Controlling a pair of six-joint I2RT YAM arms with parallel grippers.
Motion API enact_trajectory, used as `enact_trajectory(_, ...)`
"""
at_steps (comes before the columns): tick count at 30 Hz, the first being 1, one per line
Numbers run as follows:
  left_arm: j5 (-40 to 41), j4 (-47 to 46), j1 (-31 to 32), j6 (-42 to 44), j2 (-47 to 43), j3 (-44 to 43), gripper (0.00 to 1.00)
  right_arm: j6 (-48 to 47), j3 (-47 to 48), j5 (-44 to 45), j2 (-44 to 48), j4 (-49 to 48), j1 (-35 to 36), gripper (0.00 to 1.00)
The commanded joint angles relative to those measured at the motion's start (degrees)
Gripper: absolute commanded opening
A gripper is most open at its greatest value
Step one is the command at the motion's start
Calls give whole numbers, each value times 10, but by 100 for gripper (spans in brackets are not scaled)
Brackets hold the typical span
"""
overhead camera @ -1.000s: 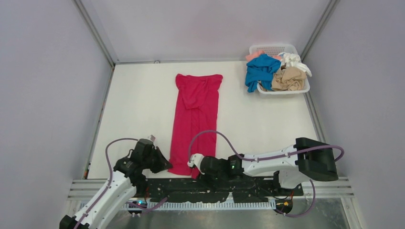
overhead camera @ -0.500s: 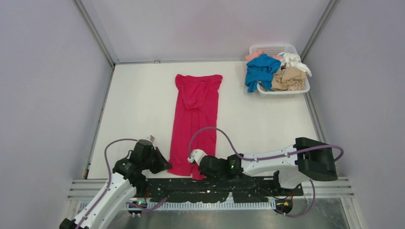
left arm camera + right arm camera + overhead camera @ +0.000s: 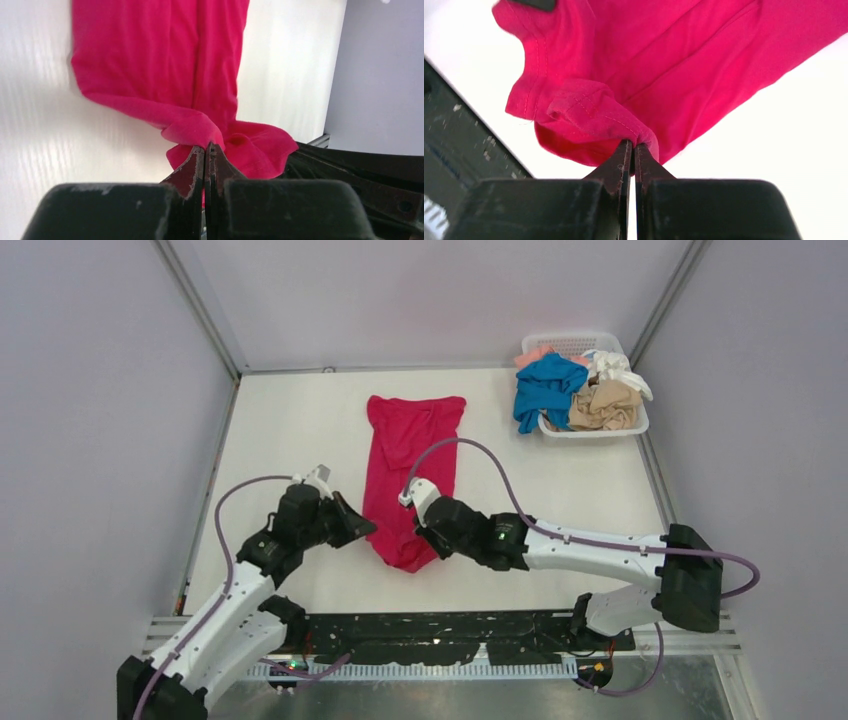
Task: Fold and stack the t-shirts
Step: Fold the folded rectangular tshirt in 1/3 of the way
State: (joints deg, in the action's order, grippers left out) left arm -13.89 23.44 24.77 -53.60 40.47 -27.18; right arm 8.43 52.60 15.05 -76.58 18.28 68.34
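A magenta-red t-shirt point(image 3: 412, 440) lies lengthwise in the middle of the table, folded narrow. Its near end is lifted and bunched between the two arms. My left gripper point(image 3: 368, 529) is shut on the near hem's left corner, and the left wrist view shows the cloth point(image 3: 165, 60) pinched at the tips of the left gripper point(image 3: 206, 146). My right gripper point(image 3: 422, 533) is shut on the right corner, with stitched hem point(image 3: 589, 112) wrapped over the tips of the right gripper point(image 3: 633, 144). More t-shirts sit crumpled in the basket: blue point(image 3: 545, 390), tan point(image 3: 603, 405), white point(image 3: 615, 365), peach-pink point(image 3: 534, 355).
A white lattice basket point(image 3: 590, 431) stands at the far right corner of the table. Grey walls with metal rails enclose the table on the left, back and right. The black base plate point(image 3: 450, 630) runs along the near edge.
The right gripper closed on the hem. Both arms then lifted the shirt's near end and carried it away from the bases, toward the far end of the table.
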Motion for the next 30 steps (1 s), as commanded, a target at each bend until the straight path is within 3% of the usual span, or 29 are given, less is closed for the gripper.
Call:
enact_trajectory(1, 26, -81, -1, 23, 101, -92, 0, -38, 57, 19, -30, -31, -48, 6)
enact_trajectory(5, 89, -33, -3, 48, 188, -180, 0, -61, 78, 29, -47, -45, -97, 6)
enact_trajectory(11, 103, -14, -21, 62, 296, -278, 0, -80, 133, 18, -106, -75, -156, 6)
enact_trajectory(23, 68, 8, -67, 74, 479, -404, 0, -116, 209, -42, -213, -114, -248, 6)
enact_trajectory(30, 80, 23, -84, 71, 541, -437, 0, -122, 241, -68, -270, -118, -278, 6)
